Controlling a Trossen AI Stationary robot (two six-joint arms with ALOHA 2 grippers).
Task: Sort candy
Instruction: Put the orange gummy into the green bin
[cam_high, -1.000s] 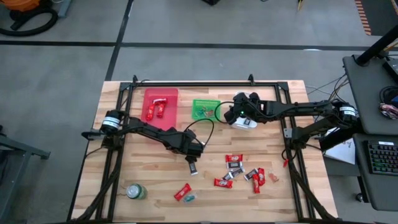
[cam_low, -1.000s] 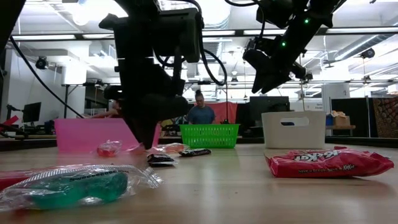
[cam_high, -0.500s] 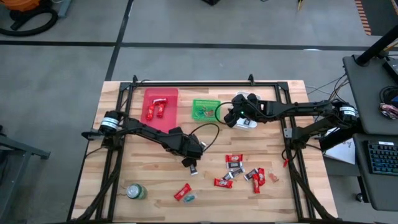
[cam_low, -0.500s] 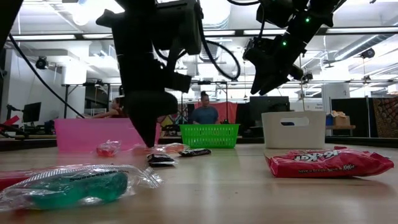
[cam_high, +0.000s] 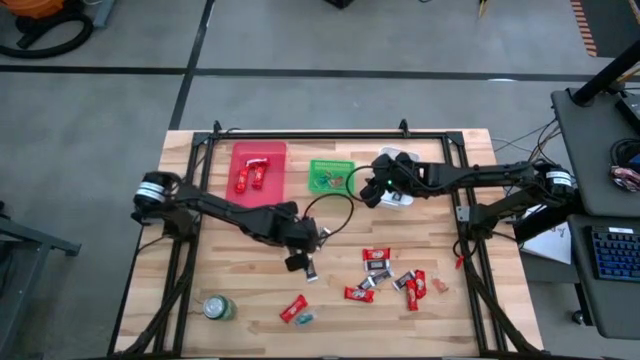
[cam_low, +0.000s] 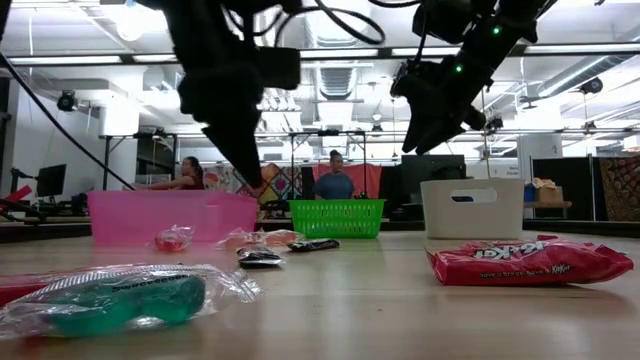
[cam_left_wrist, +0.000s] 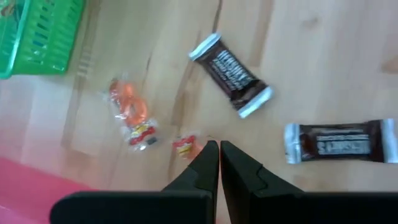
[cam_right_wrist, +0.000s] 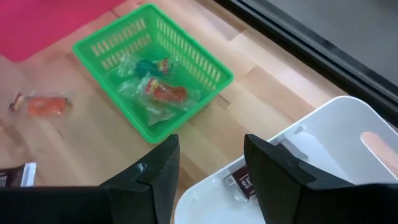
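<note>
From above, the left gripper (cam_high: 297, 263) hung beside a dark candy (cam_high: 310, 270), south of the green basket (cam_high: 330, 175). Its wrist view showed fingers (cam_left_wrist: 208, 163) together, empty. The right gripper (cam_right_wrist: 208, 165) stood apart over the white bin (cam_right_wrist: 323, 149). Judged: a missed pick; next, reopen and realign.

The left arm (cam_high: 230, 213) has been swung so that its base joint now lies nearer the table's left edge. The left gripper (cam_high: 297, 262) has stayed beside the dark candy (cam_high: 311, 270) as seen from above, and its fingers (cam_left_wrist: 211, 163) have been brought fully together, with nothing seen between them. In the low view it has been lifted higher above the table (cam_low: 400, 300).
</note>
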